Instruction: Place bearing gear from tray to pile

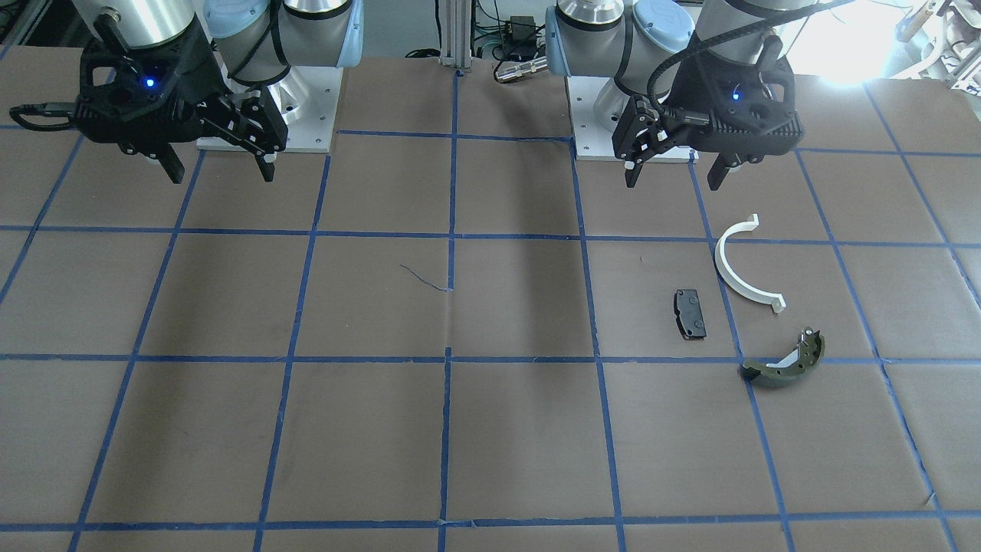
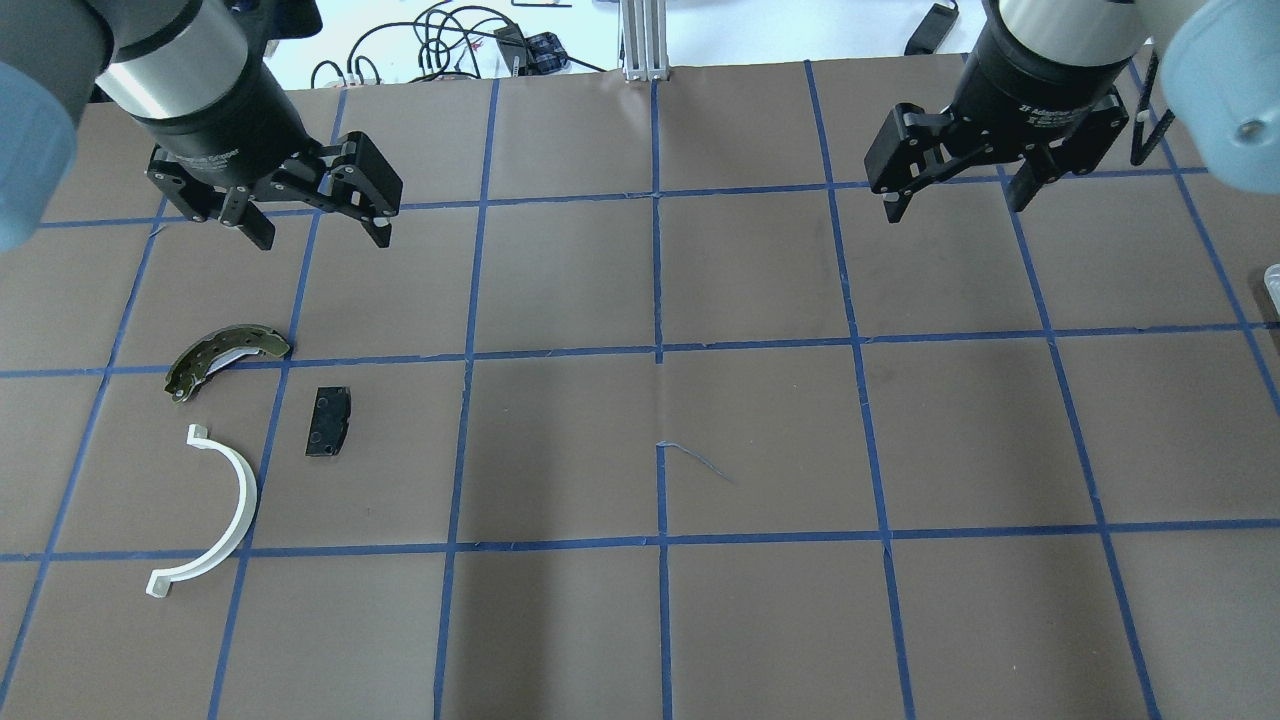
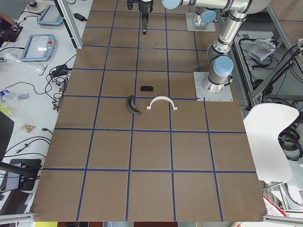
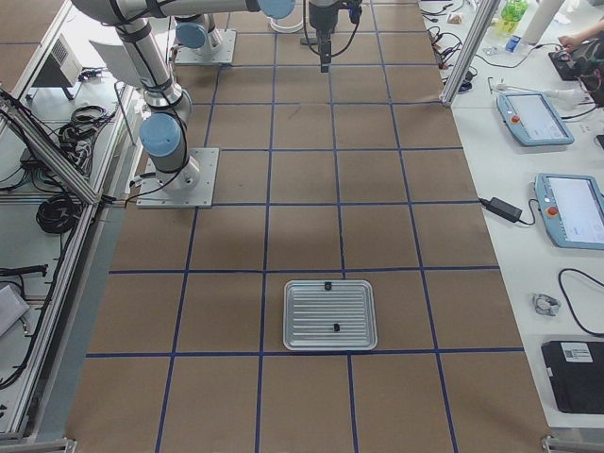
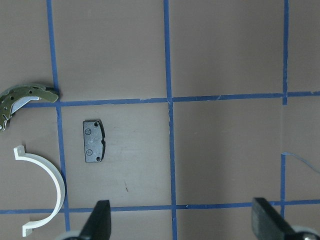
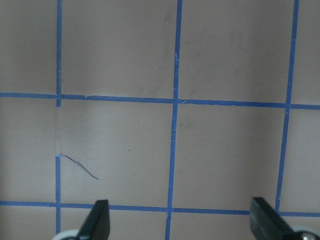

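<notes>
- Toward the left end of the bench (image 2: 760, 620), the pile lies flat on brown paper gridded with blue tape (image 2: 657, 300). It is made up of a white plastic half-ring (image 2: 247, 497), a small black rectangular pad (image 2: 329, 421) and an olive-green curved metal shoe (image 5: 22, 96).
- The three lie near one another and none touch. The half-ring is nearest the robot-side edge and the shoe is farther from that edge. The pad sits beside both, on the side toward the bench's middle.
- The left end effector (image 2: 322, 238) hangs well above the left half of the bench, its fingers spread wide with nothing between them.
- The right end effector (image 2: 955, 210) hangs equally high over the right half, also spread apart and empty. A loose blue thread (image 6: 80, 167) trails from a tape line beneath it.
- Near the right end of the bench, in the exterior right view only, a silver ribbed metal tray (image 4: 307, 321) lies flat.
- Two small dark parts rest on the tray. One (image 4: 327, 285) is close to the rim that faces the bench's middle, and the other (image 4: 335, 327) is nearer the tray's centre.
- The parts are too small to tell which of them is the bearing gear.
</notes>
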Controlling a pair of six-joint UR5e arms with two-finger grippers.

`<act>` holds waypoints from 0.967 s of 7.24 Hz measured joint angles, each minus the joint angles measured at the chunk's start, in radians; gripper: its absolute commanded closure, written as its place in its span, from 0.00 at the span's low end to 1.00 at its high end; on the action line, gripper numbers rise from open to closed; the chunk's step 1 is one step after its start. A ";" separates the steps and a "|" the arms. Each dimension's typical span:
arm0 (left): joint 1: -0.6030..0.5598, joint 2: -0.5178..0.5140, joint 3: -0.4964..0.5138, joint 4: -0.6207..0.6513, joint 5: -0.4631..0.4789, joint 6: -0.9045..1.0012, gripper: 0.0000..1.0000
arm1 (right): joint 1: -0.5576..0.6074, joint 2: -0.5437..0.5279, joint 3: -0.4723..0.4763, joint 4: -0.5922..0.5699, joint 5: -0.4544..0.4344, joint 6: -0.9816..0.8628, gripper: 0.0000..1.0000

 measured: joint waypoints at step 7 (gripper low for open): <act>0.002 0.001 0.001 0.000 0.000 0.000 0.00 | -0.041 0.008 0.013 0.005 -0.122 -0.055 0.00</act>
